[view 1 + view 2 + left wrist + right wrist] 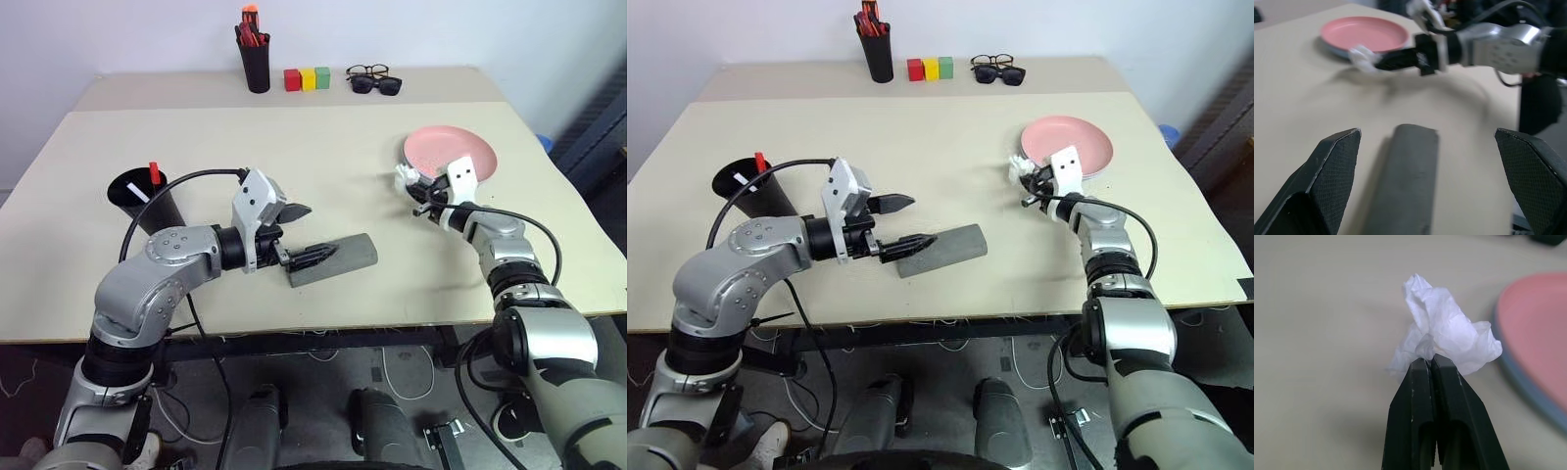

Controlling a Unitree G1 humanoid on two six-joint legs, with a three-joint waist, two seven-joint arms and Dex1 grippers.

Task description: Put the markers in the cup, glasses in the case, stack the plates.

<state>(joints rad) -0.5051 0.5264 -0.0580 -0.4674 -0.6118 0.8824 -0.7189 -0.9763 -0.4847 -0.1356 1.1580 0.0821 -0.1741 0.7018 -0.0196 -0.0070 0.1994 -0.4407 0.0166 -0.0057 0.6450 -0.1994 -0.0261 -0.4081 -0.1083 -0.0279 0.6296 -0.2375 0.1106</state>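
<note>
Right gripper (1431,363) pinches crumpled white tissue (1447,335) beside stacked plates (453,151) near the desk's right edge; left gripper (301,235) gapes over the case (333,259).

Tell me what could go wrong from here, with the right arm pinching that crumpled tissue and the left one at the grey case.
1. The right gripper holds the white tissue by a small pinch at its edge; it could slip free or tear.
2. The tissue hangs beside the stacked plates; a swing could nudge the stack.
3. The left gripper, jaws wide, hovers above the case; reaching down may push the closed case along the table.
</note>
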